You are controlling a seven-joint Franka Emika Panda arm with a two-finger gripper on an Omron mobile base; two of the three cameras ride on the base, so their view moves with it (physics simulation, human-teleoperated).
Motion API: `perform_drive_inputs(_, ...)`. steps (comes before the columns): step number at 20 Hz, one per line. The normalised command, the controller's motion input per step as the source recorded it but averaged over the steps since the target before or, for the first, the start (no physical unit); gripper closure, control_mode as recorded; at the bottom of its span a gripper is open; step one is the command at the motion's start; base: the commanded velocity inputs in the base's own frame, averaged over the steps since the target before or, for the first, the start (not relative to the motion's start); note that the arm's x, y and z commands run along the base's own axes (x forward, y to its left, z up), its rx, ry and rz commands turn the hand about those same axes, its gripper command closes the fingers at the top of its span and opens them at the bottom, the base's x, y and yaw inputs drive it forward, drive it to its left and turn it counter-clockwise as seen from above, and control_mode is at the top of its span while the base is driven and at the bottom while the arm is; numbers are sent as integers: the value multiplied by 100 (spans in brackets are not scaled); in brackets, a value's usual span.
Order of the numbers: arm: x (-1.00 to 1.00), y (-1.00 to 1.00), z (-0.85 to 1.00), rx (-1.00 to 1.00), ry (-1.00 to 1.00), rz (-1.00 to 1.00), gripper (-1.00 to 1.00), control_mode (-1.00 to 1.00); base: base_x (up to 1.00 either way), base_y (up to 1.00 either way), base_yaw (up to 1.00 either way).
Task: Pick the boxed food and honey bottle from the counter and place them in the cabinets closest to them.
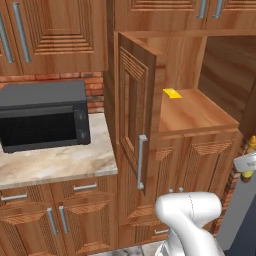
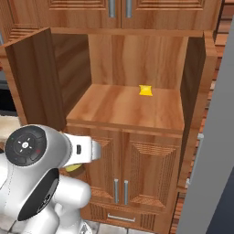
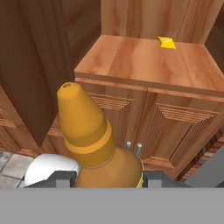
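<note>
Nearest the hand camera, the gripper (image 3: 109,177) is clenched on the honey bottle (image 3: 94,138), its dark finger tips pressing either side of the amber body while the cone-shaped orange-brown top points up and away toward the cabinets (image 3: 144,127). In the right base view a sliver of the bottle's yellow (image 2: 73,167) peeks from under the arm's white wrist, low in front of the lower cabinet doors. Just beyond the bottle stand those two closed panelled doors with short silver handles. Above them lies an open wooden shelf (image 1: 200,112), its door (image 1: 136,117) swung out to the left. Far back on that shelf rests a small yellow item (image 2: 146,90). Off to the left, the marbled counter (image 1: 60,160) carries a black microwave (image 1: 44,116).
</note>
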Motion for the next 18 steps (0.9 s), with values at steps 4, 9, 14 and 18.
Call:
perform_drive_inputs(4,0,0,1,0,0,0,100,-100,0,0,0)
perform_drive_inputs(9,13,0,28,0,-1,0,100,-100,0,0,0)
perform_drive_inputs(14,27,0,45,1,0,-1,100,-100,0,0,0)
perform_drive_inputs(18,22,0,20,2,0,0,100,-100,0,0,0)
